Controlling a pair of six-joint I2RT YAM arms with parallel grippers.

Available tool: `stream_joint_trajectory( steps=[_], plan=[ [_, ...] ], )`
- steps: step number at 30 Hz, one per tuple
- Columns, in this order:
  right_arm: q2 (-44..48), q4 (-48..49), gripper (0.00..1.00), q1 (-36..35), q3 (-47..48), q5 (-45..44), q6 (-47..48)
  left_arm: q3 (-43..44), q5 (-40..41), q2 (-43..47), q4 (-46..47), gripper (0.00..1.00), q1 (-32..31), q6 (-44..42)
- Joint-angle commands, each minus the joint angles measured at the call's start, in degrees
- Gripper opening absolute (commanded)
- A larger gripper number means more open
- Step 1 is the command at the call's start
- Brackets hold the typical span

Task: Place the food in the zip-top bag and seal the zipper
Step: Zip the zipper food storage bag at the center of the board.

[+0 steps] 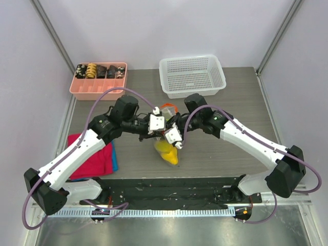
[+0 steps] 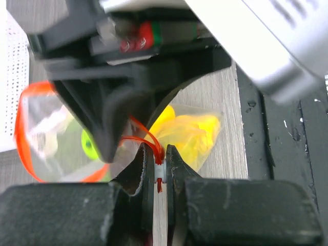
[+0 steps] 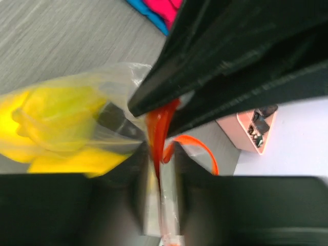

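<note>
Zipper (image 3: 159,125) of the zip-top bag (image 1: 165,146) is pinched: the left gripper (image 2: 159,161) is clamped tight on its orange-red strip, and the right gripper is still closing on it. The bag, holding yellow lemons (image 1: 169,154), is on the near side of the white basket (image 1: 192,77), apart from it.

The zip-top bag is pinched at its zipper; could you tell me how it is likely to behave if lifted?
Probably floppy: the zip-top bag creases, and its zipper bows in a loop beside the left fingers pinching it. Likely lopsided, since the lemons bunch at one end. The glossy film may slip.
</note>
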State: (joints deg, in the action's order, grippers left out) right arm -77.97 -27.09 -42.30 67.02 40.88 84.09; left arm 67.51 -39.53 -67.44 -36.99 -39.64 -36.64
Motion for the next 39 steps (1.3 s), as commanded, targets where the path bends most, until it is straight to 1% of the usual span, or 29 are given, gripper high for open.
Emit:
stream_joint_trajectory(
  steps=[1,3,4,5,6,7,8,10,11,12,13,14,15,16,17,18,21,24,26,29,31,33,34,36,37,38,39],
  plan=[
    [-1.1,-1.3,0.01,-1.5,3.5,-1.6,2.7,2.5,-1.5,1.0,1.5,0.00,-1.0,-0.7],
    [-1.5,-1.2,0.01,-1.4,4.6,-2.7,0.6,1.8,0.1,1.8,2.9,0.00,-1.1,0.2],
    [-1.4,-0.2,0.01,-1.5,5.0,-4.3,-3.1,1.1,1.5,2.4,4.5,0.00,-1.0,4.2],
    [-1.2,0.8,0.01,-1.5,4.8,-5.4,-5.1,0.5,6.3,3.9,6.4,0.09,-1.0,7.4],
    [-0.5,2.9,0.01,-1.5,4.6,-6.7,-7.4,-1.3,8.5,4.8,11.9,0.20,-0.2,10.6],
    [0.0,4.0,0.01,-1.4,3.9,-8.9,-9.4,-2.3,10.2,6.0,14.1,0.29,0.6,13.4],
    [0.5,5.1,0.01,-1.4,3.5,-10.3,-13.7,-4.0,12.3,7.0,16.8,0.40,1.6,18.4],
    [2.2,9.1,0.01,-1.4,1.9,-14.1,-18.4,-5.4,15.1,10.1,22.2,0.56,4.2,24.2],
    [2.7,10.3,0.01,-1.4,1.4,-15.3,-23.2,-6.0,15.8,10.7,22.7,0.68,5.0,27.7],
    [3.3,12.0,0.01,-1.3,1.1,-16.3,-25.2,-6.1,16.5,11.8,22.8,0.73,6.0,29.3],
    [3.9,12.4,0.01,-1.4,1.0,-17.3,-27.5,-6.2,17.7,12.3,23.1,0.75,6.2,31.3],
    [4.1,12.7,0.01,-1.4,1.1,-19.2,-29.6,-7.1,19.0,12.8,23.4,0.79,6.4,35.1],
    [4.2,13.5,0.01,-1.5,1.2,-20.5,-34.4,-7.7,19.2,13.5,23.6,0.81,7.0,36.4],
    [4.4,13.6,0.01,-1.4,1.6,-21.5,-36.5,-8.4,19.0,13.7,23.7,0.83,7.4,37.9],
    [4.4,13.6,0.01,-1.5,1.8,-23.5,-38.2,-10.0,19.0,13.9,24.1,0.88,7.6,39.4],
    [4.4,13.6,0.01,-1.4,1.8,-24.3,-41.3,-10.9,19.1,14.0,24.5,0.89,8.1,41.8],
    [5.1,14.1,0.01,-1.6,1.2,-25.7,-45.3,-13.3,17.7,13.0,27.7,0.91,9.1,46.8],
    [6.6,15.0,0.01,-1.6,-0.6,-25.2,-46.6,-14.4,15.0,10.6,33.2,0.91,9.1,48.6],
    [7.0,15.2,0.01,-1.9,-1.6,-25.7,-47.6,-14.4,12.8,8.3,35.2,0.91,9.1,48.9],
    [7.2,15.5,0.01,-1.9,-1.8,-26.2,-49.6,-13.8,7.2,5.2,36.7,0.84,9.1,46.7],
    [7.3,15.8,0.01,-1.9,-2.1,-26.3,-50.2,-13.6,3.7,3.8,38.9,0.79,9.1,46.6],
    [7.1,15.8,0.01,-2.0,-1.8,-26.4,-50.7,-13.4,0.1,1.8,40.0,0.77,9.1,46.7],
    [7.2,15.8,0.01,-2.0,-1.7,-26.4,-51.1,-12.9,-0.9,1.2,40.0,0.70,9.0,46.8],
    [7.7,16.5,0.01,-2.0,-2.2,-26.0,-51.4,-12.8,-0.6,-0.1,40.3,0.61,8.9,47.4],
    [8.0,16.6,0.01,-2.0,-2.5,-25.9,-51.4,-12.8,-0.5,-0.3,40.6,0.51,8.9,47.3],
    [8.2,16.7,0.01,-1.9,-2.5,-25.8,-51.6,-12.7,-0.3,-0.6,40.5,0.46,8.9,46.8],
    [8.6,16.7,0.01,-2.0,-2.7,-25.7,-51.7,-12.7,0.3,-0.6,40.6,0.34,8.9,46.8]
  ],
)
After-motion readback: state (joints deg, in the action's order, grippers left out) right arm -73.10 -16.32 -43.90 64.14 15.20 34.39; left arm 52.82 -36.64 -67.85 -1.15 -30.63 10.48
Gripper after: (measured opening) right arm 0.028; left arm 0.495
